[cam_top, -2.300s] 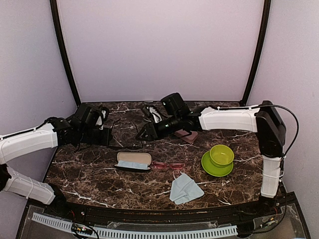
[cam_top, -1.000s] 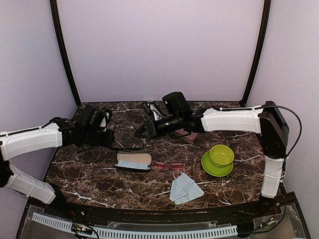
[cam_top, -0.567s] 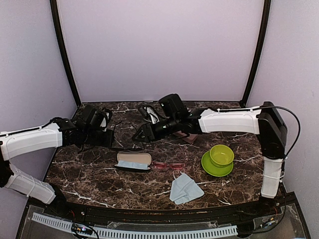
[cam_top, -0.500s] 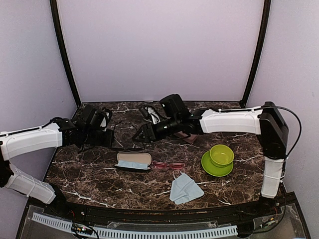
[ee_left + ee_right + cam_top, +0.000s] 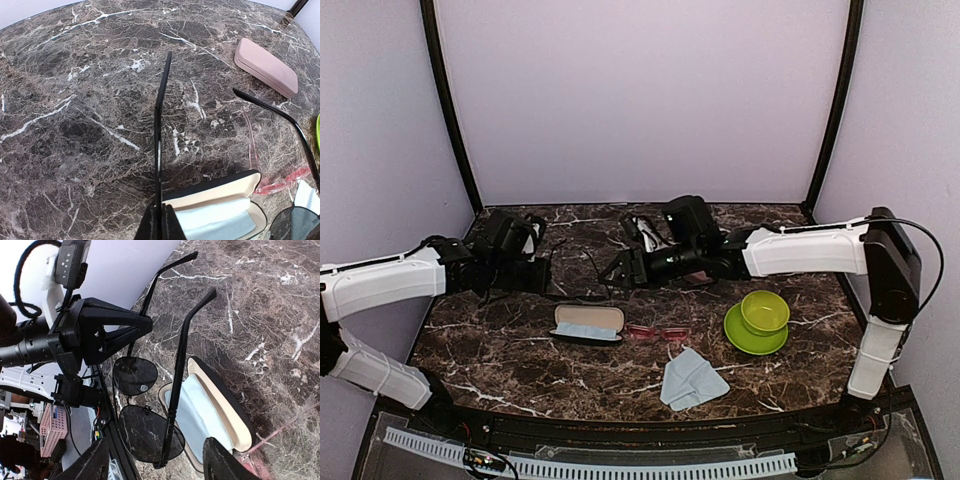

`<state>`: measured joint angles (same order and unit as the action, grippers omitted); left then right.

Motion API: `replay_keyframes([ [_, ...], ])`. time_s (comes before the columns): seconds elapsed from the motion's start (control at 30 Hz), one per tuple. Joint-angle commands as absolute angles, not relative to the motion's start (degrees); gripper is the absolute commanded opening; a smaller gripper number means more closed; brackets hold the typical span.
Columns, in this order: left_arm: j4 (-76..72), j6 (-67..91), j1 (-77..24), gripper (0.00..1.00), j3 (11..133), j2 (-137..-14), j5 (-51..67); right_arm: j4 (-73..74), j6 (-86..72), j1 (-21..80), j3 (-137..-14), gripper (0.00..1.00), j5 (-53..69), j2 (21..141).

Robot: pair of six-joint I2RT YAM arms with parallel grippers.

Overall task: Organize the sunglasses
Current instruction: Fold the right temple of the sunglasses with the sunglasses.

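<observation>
Left wrist — left end effector (image 5: 161, 220) grips black sunglasses (image 5: 159, 125); right end effector (image 5: 157, 445) spread.

Two sunglasses: black pair (image 5: 134, 376), pink pair (image 5: 657, 332). Two cases: black case (image 5: 588, 323), pink case (image 5: 266, 66). Two blue cloths: loose cloth (image 5: 692, 380), cased cloth (image 5: 584, 331). And one green bowl (image 5: 765, 311), one green plate (image 5: 740, 340).

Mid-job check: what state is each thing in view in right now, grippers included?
black sunglasses: unfolded, held by one temple.
left gripper: shut on that temple.
right gripper: open, jaws either side of the black sunglasses, not gripping.
black case: open, blue cloth inside.
pink case: closed.
pink sunglasses: lying beside the black case.
loose cloth: folded.
green bowl: upright on its plate.
</observation>
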<state>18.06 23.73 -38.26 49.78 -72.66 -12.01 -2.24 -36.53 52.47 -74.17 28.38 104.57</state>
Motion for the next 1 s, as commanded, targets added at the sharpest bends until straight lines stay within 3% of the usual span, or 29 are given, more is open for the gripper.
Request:
replay_keyframes([
  [0.0,16.9,24.4,-38.7,0.00,50.0,-72.6,-11.9,-5.5,-36.9,52.5,-76.3,0.57,27.5,105.6],
  [0.13,17.0,24.5,-38.8,0.00,49.6,-72.5,-11.9,-4.1,-35.4,52.4,-80.0,0.45,26.8,108.0],
  [0.5,16.8,24.5,-39.0,0.00,49.5,-72.3,-11.9,-1.7,-34.0,52.4,-85.3,0.26,28.1,112.7],
  [0.97,16.5,24.7,-39.0,0.00,49.4,-72.6,-11.8,-0.6,-33.5,53.7,-86.9,0.16,29.7,114.4],
])
